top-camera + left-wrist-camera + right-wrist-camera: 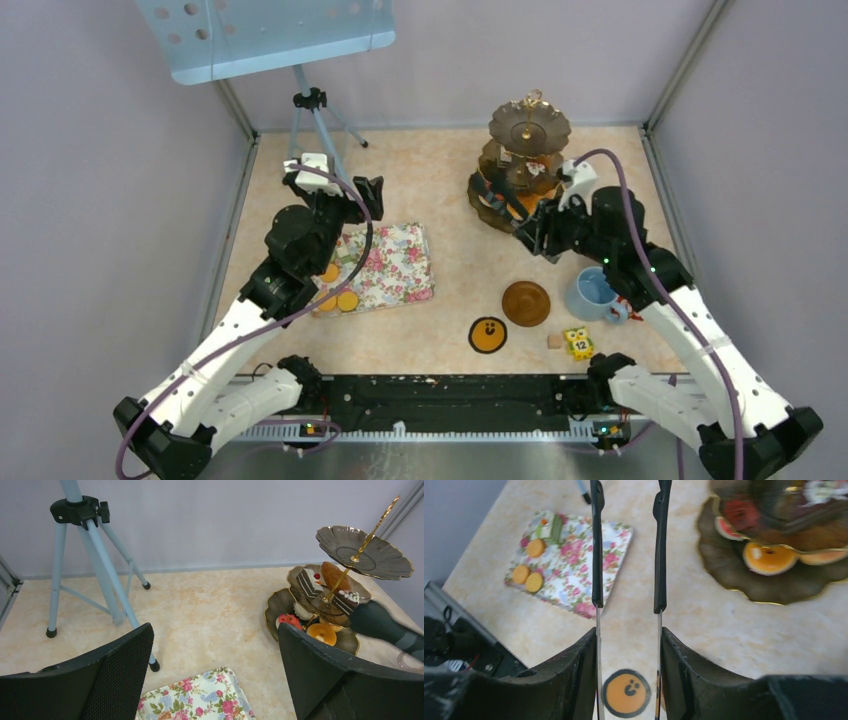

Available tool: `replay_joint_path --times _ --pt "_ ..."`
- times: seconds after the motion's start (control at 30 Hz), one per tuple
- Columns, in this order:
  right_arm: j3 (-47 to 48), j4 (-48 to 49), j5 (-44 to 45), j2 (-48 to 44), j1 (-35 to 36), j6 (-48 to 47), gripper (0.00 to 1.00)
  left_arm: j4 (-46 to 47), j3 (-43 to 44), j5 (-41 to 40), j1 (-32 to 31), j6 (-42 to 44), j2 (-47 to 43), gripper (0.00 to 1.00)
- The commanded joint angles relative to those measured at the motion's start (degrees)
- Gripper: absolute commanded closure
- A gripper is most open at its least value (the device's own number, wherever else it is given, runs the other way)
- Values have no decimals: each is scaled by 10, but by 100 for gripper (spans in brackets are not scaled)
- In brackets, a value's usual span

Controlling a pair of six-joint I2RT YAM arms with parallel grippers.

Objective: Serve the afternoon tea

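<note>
The dark three-tier gold-trimmed stand [528, 150] stands at the back right. It holds an orange round [769, 557], a red round [741, 512] and cake slices [307, 582] on its lower tiers. My right gripper [540, 232] is shut on black-tipped tongs [596, 555]. The tong tips are apart and empty, over the left part of the stand's lower tiers. My left gripper [215, 630] is open and empty above the far edge of the floral tray [395, 265]. The tray holds orange rounds [529, 577] and a green piece [555, 527]. The light blue cup [592, 292] and brown saucer [526, 303] sit at front right. The grey mug is not in view.
An orange smiley coaster [487, 334], a small wooden cube [553, 341] and the yellow owl block [578, 343] lie near the front edge. A blue tripod [312, 110] stands at the back left. Walls close in the table on three sides.
</note>
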Motion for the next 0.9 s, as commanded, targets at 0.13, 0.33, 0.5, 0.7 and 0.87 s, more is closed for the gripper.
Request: replay_joint_path --times 0.13,0.33,0.5,0.7,0.87 --pt "-27 221 -4 185 203 72 57 25 7 -14 0 0 -18 1" --pt "65 290 78 384 322 74 55 23 7 -19 0 1 -26 1" --pt "119 322 152 491 377 50 53 24 8 -23 0 4 -33 1" --pt "162 322 265 560 418 32 52 25 7 -25 1 4 -40 1" --pt "191 322 293 601 426 14 52 25 8 -25 1 4 -39 1"
